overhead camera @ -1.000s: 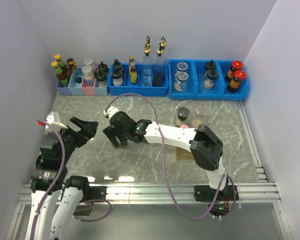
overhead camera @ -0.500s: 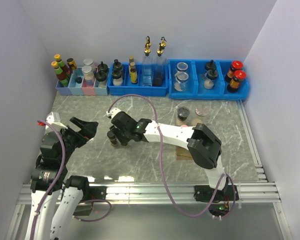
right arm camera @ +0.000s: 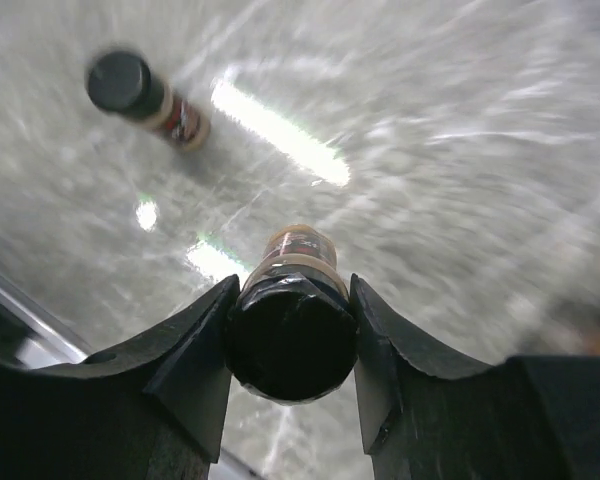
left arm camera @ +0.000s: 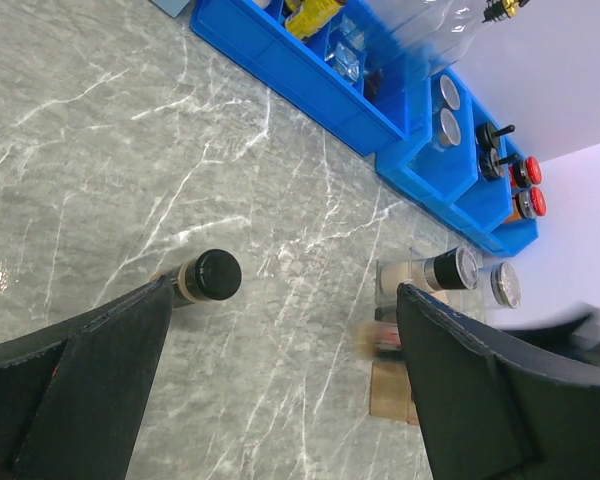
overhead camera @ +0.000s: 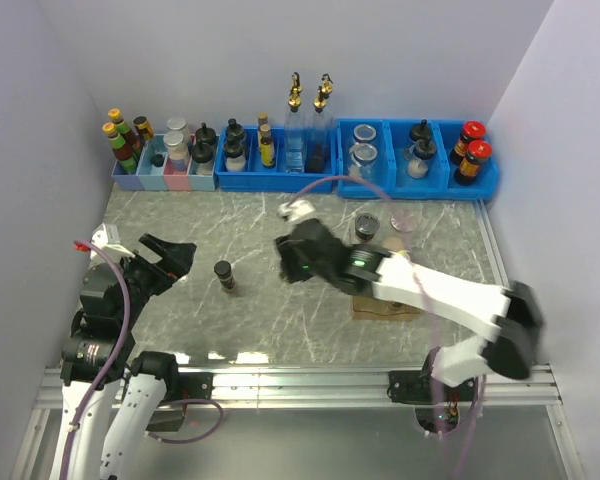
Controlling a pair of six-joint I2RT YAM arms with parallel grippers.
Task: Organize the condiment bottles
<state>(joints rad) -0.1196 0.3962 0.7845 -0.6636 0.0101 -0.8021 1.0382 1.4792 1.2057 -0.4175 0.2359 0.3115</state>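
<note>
Grey marble-look worktop [overhead camera: 180, 320] w/ one black-lidded spice jar [overhead camera: 223, 275] standing upright left of centre, apart from both arms. Right pincer [right arm camera: 292, 290] is clamped on a 2nd black-lidded jar [right arm camera: 292, 345], fingers pressed vs. either side of the lid, over the worktop's middle. Its base is clear of the surface, and the arm is blurred in top view. Left pincer [left arm camera: 285, 292] gapes wide, nothing betw. its fingers, near the left edge. Two more jars [overhead camera: 365, 229] stand tog. at back right, just in front of the blue bins [overhead camera: 280, 182] along the rear wall, which hold other bottles.
</note>
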